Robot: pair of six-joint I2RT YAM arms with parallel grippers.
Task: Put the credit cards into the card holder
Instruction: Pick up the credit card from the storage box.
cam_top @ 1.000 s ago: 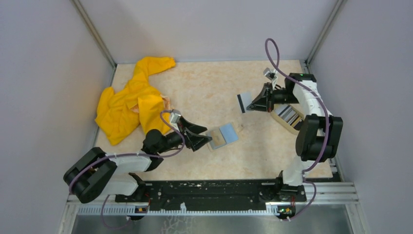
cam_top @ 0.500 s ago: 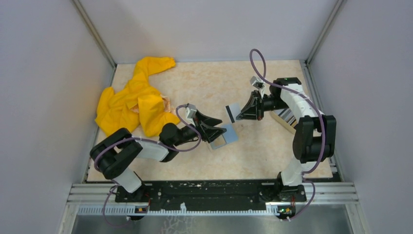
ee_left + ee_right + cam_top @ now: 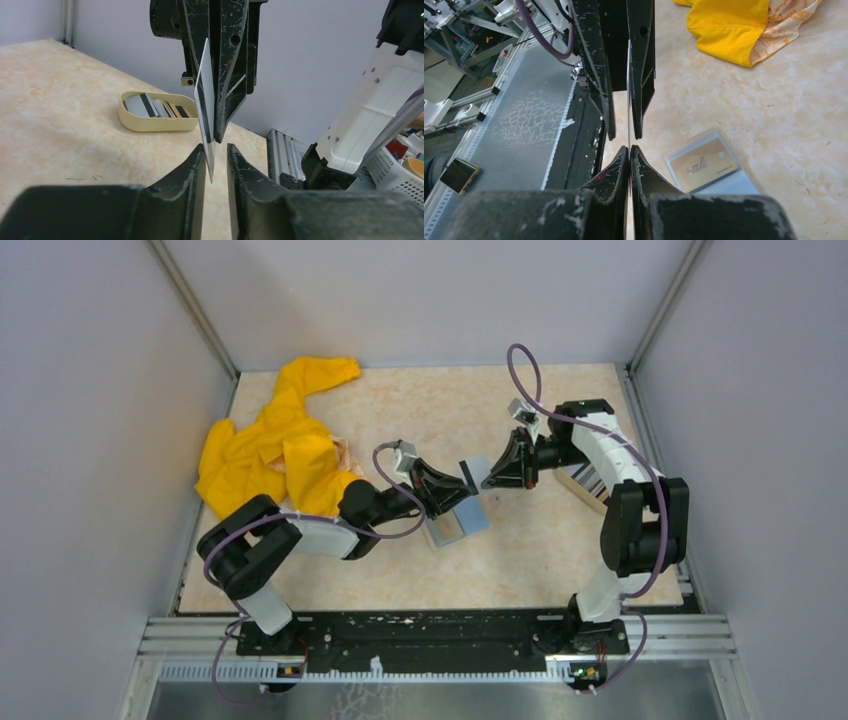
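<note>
A silvery credit card [image 3: 473, 471] with a dark stripe hangs on edge above the table's middle, and my right gripper [image 3: 487, 480] is shut on it. In the right wrist view the card [image 3: 628, 100] shows only as a thin line running out from the closed right gripper [image 3: 629, 147]. My left gripper [image 3: 462, 483] faces it from the left. The left gripper [image 3: 216, 147] straddles the card's [image 3: 205, 100] free edge with narrow jaws, and a gap shows on one side. The card holder [image 3: 457, 523] lies flat below, pale blue with a tan panel [image 3: 706, 167].
A cream oval dish [image 3: 592, 483] with more cards stands by the right arm, also in the left wrist view [image 3: 157, 111]. A crumpled yellow cloth [image 3: 270, 455] covers the back left. Grey walls close in three sides.
My right arm carried the card left toward the middle. My left arm reached right and up from the card holder, and its jaws narrowed around the card's edge.
</note>
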